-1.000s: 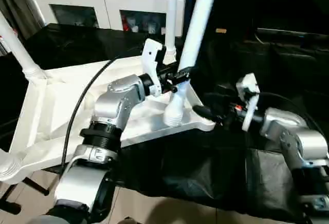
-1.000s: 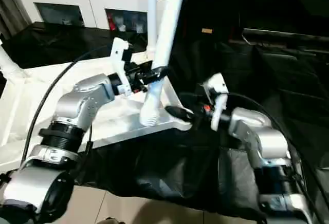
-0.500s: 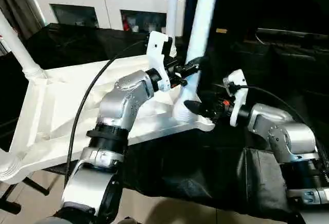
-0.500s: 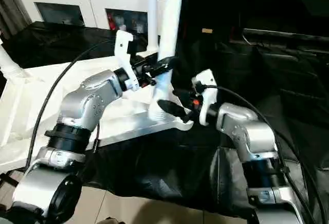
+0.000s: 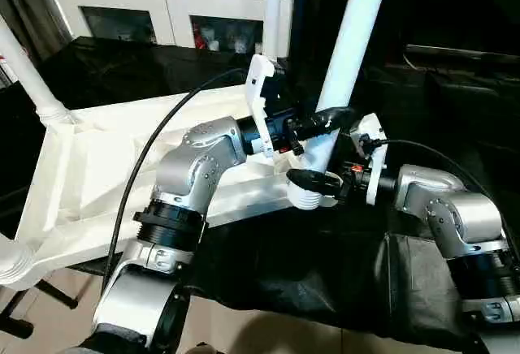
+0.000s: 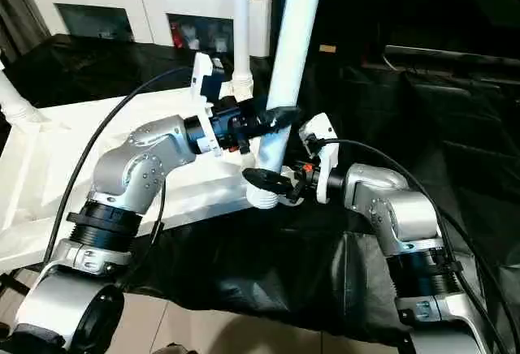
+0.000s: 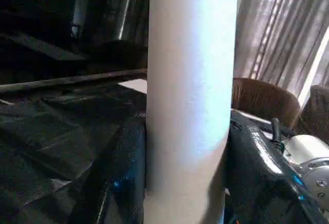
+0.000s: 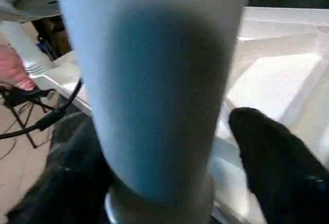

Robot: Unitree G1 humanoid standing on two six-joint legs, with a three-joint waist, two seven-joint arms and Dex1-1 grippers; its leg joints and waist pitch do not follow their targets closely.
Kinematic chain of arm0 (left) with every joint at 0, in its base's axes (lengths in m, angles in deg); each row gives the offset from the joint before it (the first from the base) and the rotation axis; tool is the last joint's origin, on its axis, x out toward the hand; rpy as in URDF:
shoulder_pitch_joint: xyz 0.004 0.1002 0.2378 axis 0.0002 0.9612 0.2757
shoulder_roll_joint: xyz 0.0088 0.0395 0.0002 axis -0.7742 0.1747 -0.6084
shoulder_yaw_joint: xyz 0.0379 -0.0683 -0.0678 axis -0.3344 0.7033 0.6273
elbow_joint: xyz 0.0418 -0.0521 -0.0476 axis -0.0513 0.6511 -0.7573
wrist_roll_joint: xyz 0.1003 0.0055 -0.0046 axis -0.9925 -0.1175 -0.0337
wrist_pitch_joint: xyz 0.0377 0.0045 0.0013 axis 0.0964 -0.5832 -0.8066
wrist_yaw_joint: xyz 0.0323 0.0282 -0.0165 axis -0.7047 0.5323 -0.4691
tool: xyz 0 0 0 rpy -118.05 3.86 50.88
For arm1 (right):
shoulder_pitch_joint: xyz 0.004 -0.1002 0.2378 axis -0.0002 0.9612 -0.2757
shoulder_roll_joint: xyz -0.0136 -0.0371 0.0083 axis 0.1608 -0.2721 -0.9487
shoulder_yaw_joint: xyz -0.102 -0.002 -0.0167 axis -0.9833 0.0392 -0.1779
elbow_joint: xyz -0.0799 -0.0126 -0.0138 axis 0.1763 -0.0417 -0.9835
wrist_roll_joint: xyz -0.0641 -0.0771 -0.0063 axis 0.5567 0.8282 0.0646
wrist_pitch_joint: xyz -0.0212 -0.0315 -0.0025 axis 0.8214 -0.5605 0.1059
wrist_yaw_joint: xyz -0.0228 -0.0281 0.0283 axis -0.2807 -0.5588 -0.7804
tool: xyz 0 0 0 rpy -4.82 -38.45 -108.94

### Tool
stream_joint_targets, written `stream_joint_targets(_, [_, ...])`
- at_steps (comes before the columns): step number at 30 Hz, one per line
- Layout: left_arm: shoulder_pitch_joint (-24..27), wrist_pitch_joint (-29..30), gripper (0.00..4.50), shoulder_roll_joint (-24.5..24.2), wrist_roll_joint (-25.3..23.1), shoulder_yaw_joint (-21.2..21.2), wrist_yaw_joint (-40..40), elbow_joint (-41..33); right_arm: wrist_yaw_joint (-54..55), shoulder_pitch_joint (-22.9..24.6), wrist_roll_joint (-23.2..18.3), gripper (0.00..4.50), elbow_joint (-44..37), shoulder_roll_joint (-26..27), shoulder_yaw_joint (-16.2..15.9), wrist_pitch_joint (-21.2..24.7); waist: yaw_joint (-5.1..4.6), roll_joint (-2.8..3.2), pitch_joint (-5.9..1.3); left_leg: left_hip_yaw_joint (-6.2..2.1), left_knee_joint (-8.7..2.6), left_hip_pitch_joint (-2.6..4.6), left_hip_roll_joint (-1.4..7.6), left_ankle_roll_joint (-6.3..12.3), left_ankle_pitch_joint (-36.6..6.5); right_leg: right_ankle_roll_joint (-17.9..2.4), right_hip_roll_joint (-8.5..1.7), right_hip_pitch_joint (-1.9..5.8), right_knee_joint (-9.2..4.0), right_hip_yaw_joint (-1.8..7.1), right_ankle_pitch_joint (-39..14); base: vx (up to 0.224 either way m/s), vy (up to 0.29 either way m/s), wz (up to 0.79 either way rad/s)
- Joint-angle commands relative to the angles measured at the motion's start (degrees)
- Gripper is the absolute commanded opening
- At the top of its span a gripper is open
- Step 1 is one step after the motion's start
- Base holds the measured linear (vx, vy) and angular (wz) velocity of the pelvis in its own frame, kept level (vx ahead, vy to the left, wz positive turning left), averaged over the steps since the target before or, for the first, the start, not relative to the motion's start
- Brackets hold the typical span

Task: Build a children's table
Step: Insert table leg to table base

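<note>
Upside down on a black-draped work surface (image 5: 341, 273): the children's table (image 5: 89, 175), white rectangular top with raised rim, spread over the left and middle of the scene, corner sockets facing up. Behind it, at the far edge: a white cabinet (image 5: 162, 5) with dark shelf openings. Already standing in sockets: one leg (image 5: 24, 66) at the far left corner, leaning, and another leg (image 5: 272, 5) at the far corner, upright; a further white socket end (image 5: 12, 261) at the near left edge. At the near right corner: the fourth leg (image 5: 349, 53), long, tapered, tilted with its upper end leaning right, its ribbed foot held clear of the corner socket (image 5: 307, 198), in front of the table's edge. Silver left forearm reaching in from the near left, a black cable looping along it. Left gripper (image 5: 325, 118) clamped on that fourth leg well above the foot, black fingers (image 7: 121, 183) pressed to either side of the shaft in the left wrist view. Silver right forearm coming in from the near right. Right gripper (image 5: 313, 182) low at the same leg, just above the foot, fingers (image 8: 272, 157) spread to both sides of the shaft with a gap visible on one side, so open around it rather than squeezing.
</note>
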Motion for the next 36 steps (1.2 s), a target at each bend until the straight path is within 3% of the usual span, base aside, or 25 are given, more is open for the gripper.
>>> stream_joint_targets(1, [0.1, 0.8, 1.86, 0.0, 1.2, -0.4, -1.5, -1.6, 0.2, -1.3, -0.3, 3.15, -0.7, -0.7, -0.1, 0.6, 0.13, -1.08, -4.60, -0.21, -3.13, 0.54, 1.61, 4.09, -5.5, -14.7, -3.36, 3.55, -3.45, 1.93, -4.8, 0.000, 0.000, 0.00])
stream_joint_targets(9, [0.3, 1.5, 1.86, -0.4, 1.6, -1.5, -2.7, -2.0, -1.2, -0.7, -0.5, 2.61, -1.1, -0.9, -0.9, 0.8, 0.18, -1.01, -4.63, -0.22, -3.11, 0.51, 1.57, 3.91, -5.7, -14.7, -3.31, 3.58, -3.42, 1.90, -4.9, 0.000, 0.000, 0.00])
stream_joint_targets(11, [0.4, 1.9, 1.86, -0.6, 1.7, -2.0, -3.3, -2.3, -1.4, -0.8, -0.6, 2.30, -1.1, -1.1, -1.2, 0.7, 0.21, -0.96, -4.63, -0.24, -3.11, 0.55, 1.60, 3.82, -5.7, -14.6, -3.33, 3.56, -3.44, 1.91, -5.2, 0.000, 0.000, 0.00])
stream_joint_targets(18, [0.4, 1.9, 1.86, -0.5, 1.3, -3.0, -3.9, -2.2, -2.4, -0.5, -0.9, 1.98, -1.4, -1.5, -1.5, 0.8, 0.23, -0.92, -4.64, -0.25, -3.09, 0.53, 1.57, 3.58, -5.9, -14.5, -3.31, 3.61, -3.43, 1.93, -5.2, 0.000, 0.000, 0.00])
stream_joint_targets(23, [0.4, 1.7, 1.86, -0.9, 1.3, -3.4, -4.1, -1.9, -3.3, -0.1, -1.9, 2.30, -2.6, -1.9, -1.8, 1.6, 0.23, -0.90, -4.68, -0.26, -3.04, 0.49, 1.55, 3.72, -5.6, -14.6, -3.26, 3.66, -3.35, 1.93, -4.4, 0.000, 0.000, 0.00])
stream_joint_targets(24, [0.3, 1.7, 1.86, -1.0, 1.2, -3.5, -4.3, -1.7, -2.8, -0.2, -1.5, 2.68, -2.5, -1.8, -1.8, 1.1, 0.23, -0.90, -4.68, -0.27, -3.05, 0.50, 1.53, 3.70, -5.6, -14.7, -3.27, 3.65, -3.37, 1.90, -4.5, 0.000, 0.000, 0.00])
stream_joint_targets(36, [0.2, 1.3, 1.86, -1.4, 1.1, -3.9, -4.8, -1.2, -2.8, -0.3, -1.7, 2.70, -2.5, -1.5, -1.6, 1.5, 0.22, -0.88, -4.69, -0.25, -3.00, 0.52, 1.54, 3.62, -5.8, -14.9, -3.25, 3.62, -3.32, 1.91, -4.2, 0.000, 0.000, 0.00])
